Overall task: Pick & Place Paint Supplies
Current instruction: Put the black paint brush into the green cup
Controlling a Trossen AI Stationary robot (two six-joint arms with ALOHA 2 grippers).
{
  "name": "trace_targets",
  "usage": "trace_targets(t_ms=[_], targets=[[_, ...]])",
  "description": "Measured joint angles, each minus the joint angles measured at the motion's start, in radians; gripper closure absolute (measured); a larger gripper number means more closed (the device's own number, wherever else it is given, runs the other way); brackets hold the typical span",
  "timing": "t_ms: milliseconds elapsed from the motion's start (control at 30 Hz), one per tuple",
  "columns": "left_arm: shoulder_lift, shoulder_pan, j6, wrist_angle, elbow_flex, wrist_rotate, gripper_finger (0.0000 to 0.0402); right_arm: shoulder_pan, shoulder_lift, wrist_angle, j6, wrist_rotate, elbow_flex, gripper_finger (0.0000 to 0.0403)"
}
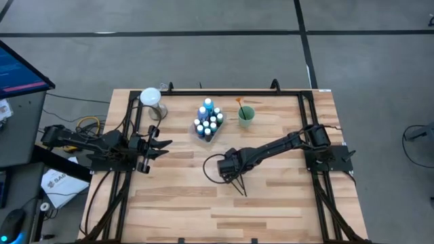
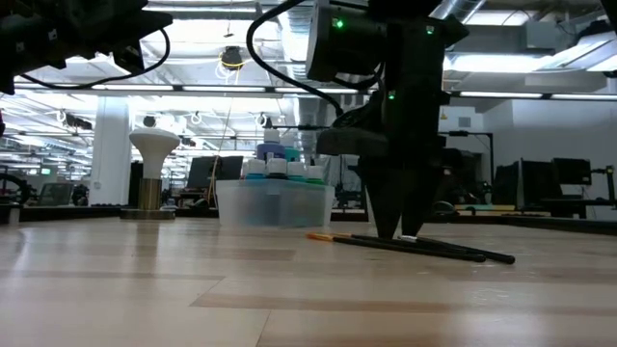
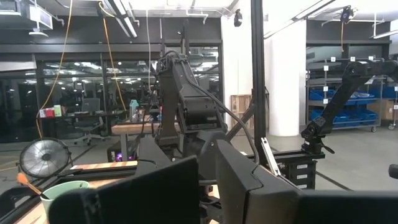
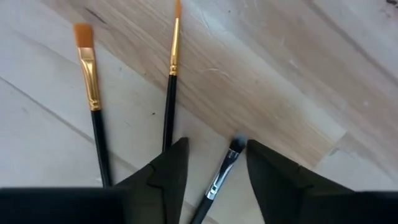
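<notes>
The right pincer (image 4: 216, 168) points straight down at the pale wooden surface (image 4: 280, 74), fingers parted around a thin dark grey-tipped brush (image 4: 221, 174) (not yet gripped).

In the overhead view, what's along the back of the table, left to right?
White lamp-like stand → clear tray packed with paint bottles → green cup holding an orange-tipped brush.

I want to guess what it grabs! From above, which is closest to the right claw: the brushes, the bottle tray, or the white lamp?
1. Brushes, right under the right claw.
2. Bottle tray, toward the back middle.
3. White lamp, back left corner.
</notes>
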Motion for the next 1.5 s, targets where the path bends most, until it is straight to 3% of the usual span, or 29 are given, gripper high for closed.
trace_targets(t_ms=[400,633,800,1000,1167,1367,1500], targets=[[0.000,0.000,0.000,0.000,0.000,0.000,0.0401,-0.032,0.003,-0.034,0.006,-0.049,-0.002,0.0389],[0.000,0.000,0.000,0.000,0.000,0.000,0.0401,-0.045,-0.008,-0.039,-0.068,-0.049,-0.002,0.0399],[0.000,0.000,0.000,0.000,0.000,0.000,0.0401,-0.045,-0.053,-0.070,-0.073,0.013,-0.012,0.0402],[0.000,0.000,0.000,0.002,0.000,0.000,0.0401,-0.046,-0.149,-0.073,-0.091,0.128,-0.008,0.0401],[0.000,0.000,0.000,0.003,0.000,0.000,0.0401,-0.056,-0.278,-0.082,-0.121,0.311,-0.006,0.0402],[0.000,0.000,0.000,0.003,0.000,0.000,0.0401,-0.142,-0.443,-0.028,-0.295,0.552,-0.005,0.0402],[0.000,0.000,0.000,0.004,0.000,0.000,0.0401,-0.220,-0.530,0.074,-0.484,0.649,-0.005,0.0402]])
